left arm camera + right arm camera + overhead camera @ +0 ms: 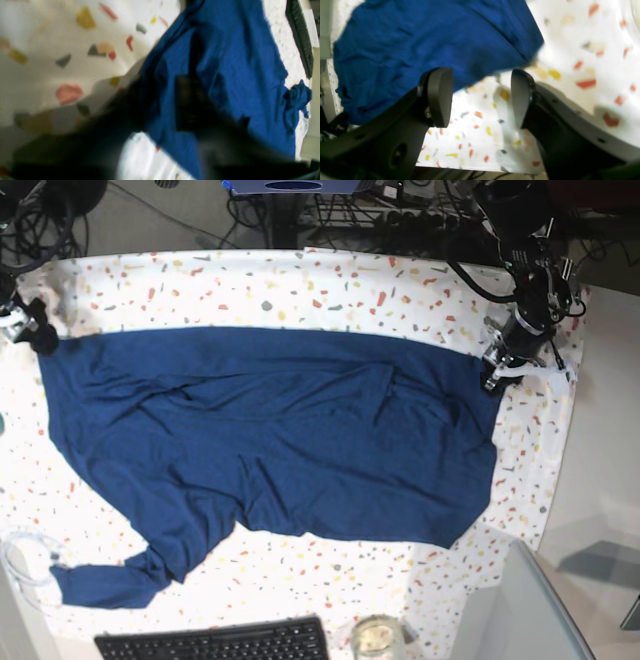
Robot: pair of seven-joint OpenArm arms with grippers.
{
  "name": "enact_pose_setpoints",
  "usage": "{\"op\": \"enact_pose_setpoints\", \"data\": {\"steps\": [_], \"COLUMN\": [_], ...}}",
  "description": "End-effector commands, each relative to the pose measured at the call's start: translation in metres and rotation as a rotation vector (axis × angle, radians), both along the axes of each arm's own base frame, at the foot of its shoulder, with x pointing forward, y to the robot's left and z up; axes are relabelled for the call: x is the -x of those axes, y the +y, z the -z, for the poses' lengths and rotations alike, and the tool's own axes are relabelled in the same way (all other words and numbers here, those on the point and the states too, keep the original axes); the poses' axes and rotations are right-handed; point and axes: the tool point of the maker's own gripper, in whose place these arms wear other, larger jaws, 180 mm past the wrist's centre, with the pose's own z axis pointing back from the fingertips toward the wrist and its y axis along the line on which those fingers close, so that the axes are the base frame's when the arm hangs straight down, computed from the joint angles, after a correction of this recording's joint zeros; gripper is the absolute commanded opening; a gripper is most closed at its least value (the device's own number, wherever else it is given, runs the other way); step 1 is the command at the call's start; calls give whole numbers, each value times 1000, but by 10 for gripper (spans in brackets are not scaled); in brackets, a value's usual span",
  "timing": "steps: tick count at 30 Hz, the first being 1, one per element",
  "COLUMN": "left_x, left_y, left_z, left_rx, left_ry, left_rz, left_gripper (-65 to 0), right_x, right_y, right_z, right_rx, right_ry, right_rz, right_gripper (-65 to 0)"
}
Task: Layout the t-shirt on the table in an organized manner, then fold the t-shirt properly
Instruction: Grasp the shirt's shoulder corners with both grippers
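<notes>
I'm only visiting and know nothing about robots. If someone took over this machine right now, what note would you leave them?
Right gripper: jaws open and empty, above the table beside one edge of the t-shirt.
Left gripper: at the shirt's opposite far corner; the wrist view is too blurred to tell whether its jaws have closed on the cloth.
T-shirt: spread wide across the table, wrinkled, with one sleeve bunched near the keyboard.
Done: rough spreading.
Left: smooth the creases, straighten that sleeve, then do all the folds; none is made yet.
</notes>
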Motion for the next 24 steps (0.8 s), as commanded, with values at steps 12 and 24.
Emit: {"op": "enact_pose_setpoints", "data": {"steps": [12, 24], "left_x": [9, 10], "left_y": [0, 9], "left_z": [5, -12], "left_rx": [-1, -59], "left_ry": [40, 8], "left_rz": [17, 30], "left_gripper": [-650, -650], "right_x": [-1, -13], "right_y": [-3, 9], "right_z": [16, 26], "right_rx": [-52, -89], "right_ry": [-17, -20], "right_rz": [32, 13], "right_gripper": [-300, -150]}}
